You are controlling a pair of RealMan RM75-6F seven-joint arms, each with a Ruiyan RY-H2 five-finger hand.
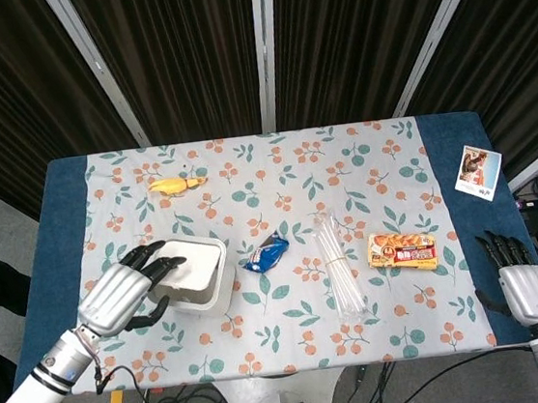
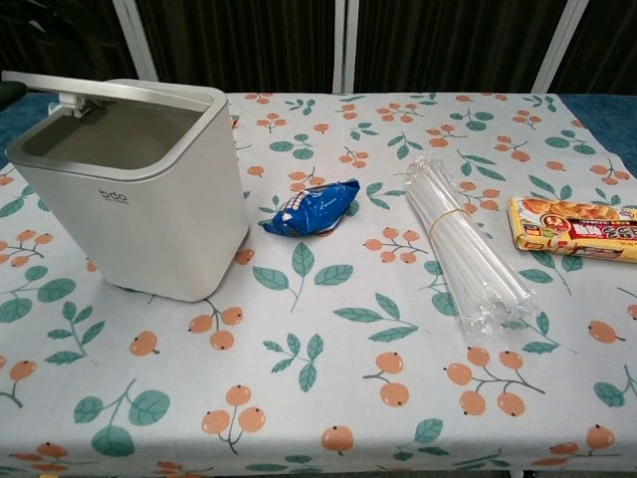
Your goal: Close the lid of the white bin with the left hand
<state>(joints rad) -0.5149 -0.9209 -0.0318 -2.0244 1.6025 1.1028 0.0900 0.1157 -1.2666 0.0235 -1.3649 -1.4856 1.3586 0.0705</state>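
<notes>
The white bin (image 1: 201,285) stands on the left part of the table. In the chest view its body (image 2: 139,209) is upright and the lid (image 2: 109,92) slants over the opening, partly lowered, with much of the inside still showing beneath it. My left hand (image 1: 124,294) is beside the bin's left side, fingers (image 1: 163,265) spread and reaching onto the lid's (image 1: 190,259) left edge, holding nothing. The chest view shows a dark fingertip of this hand at its left edge. My right hand (image 1: 517,285) hangs off the table's front right corner, fingers straight and apart, empty.
A blue snack packet (image 1: 267,252) (image 2: 314,207) lies just right of the bin. Further right are a bundle of clear straws (image 1: 337,264) (image 2: 468,249) and an orange box (image 1: 402,250) (image 2: 575,227). A yellow item (image 1: 176,184) lies behind the bin; a photo card (image 1: 477,171) at far right.
</notes>
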